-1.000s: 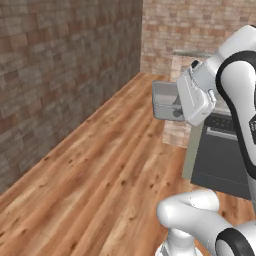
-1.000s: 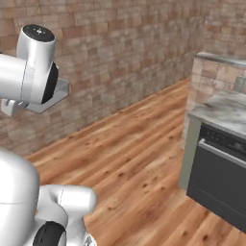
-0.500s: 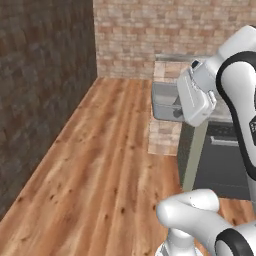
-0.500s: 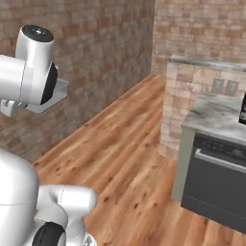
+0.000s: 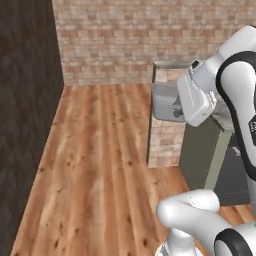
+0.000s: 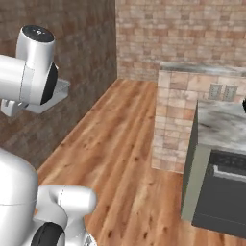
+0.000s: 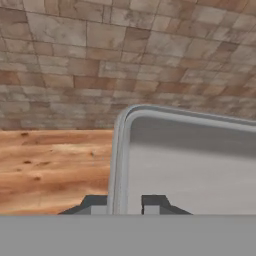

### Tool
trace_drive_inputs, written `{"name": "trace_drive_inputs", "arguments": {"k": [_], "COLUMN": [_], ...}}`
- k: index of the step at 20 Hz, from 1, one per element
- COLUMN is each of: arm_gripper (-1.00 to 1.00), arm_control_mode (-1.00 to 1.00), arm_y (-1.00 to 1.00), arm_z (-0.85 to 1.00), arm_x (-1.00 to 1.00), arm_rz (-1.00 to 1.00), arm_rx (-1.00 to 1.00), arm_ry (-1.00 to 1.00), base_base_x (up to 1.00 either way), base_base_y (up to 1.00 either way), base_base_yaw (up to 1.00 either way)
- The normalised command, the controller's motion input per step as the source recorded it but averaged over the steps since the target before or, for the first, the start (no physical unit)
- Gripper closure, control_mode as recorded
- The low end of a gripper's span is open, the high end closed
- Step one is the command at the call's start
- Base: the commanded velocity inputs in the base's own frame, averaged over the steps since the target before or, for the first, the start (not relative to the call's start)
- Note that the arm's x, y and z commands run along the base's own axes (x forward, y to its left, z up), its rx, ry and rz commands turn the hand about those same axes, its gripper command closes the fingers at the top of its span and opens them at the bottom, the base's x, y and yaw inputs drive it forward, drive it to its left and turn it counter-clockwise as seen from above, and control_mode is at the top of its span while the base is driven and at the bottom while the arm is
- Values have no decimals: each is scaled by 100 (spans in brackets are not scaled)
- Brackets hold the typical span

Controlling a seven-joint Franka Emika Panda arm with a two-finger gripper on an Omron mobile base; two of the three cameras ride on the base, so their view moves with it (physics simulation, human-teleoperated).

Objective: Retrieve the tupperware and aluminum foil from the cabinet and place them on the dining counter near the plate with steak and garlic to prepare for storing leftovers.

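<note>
My gripper (image 7: 125, 204) is shut on the rim of the tupperware (image 7: 190, 170), a grey translucent tub held level in the air with one finger on each side of its edge. From the left base view the tupperware (image 5: 165, 101) juts left from the white hand, in front of a brick pillar. From the right base view the tupperware (image 6: 56, 92) shows as a grey slab behind the arm's joint. The aluminum foil, cabinet, plate, steak and garlic are out of view. A grey-white marbled countertop (image 6: 223, 126) lies at the right; I cannot tell if it is the dining counter.
A brick half-wall (image 6: 174, 120) topped by a plain grey ledge (image 6: 202, 68) stands ahead on the right, with a dark oven front (image 6: 226, 192) under the marbled top. Brick walls (image 5: 140, 40) close the room. Wooden floor (image 5: 95, 160) stretches to the left.
The whole picture has shifted, so the base has turned: the brick half-wall and countertop now sit nearer and more central. The tupperware stays in my shut gripper.
</note>
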Motion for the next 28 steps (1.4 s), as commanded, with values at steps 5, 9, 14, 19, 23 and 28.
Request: {"name": "trace_drive_inputs", "arguments": {"k": [5,9,14,19,23,28], "arm_gripper": [100,100,100,100,100,100], "arm_control_mode": [100,100,100,100,100,100], "arm_y": [0,0,0,0,0,0], "arm_z": [0,0,0,0,0,0], "arm_x": [0,0,0,0,0,0], "arm_rz": [0,0,0,0,0,0], "arm_rx": [0,0,0,0,0,0], "arm_ry": [0,0,0,0,0,0], "base_base_x": [100,100,100,100,100,100], "base_base_y": [100,96,83,75,76,79], "base_base_yaw": [-39,-38,-37,-37,-37,-38]}}
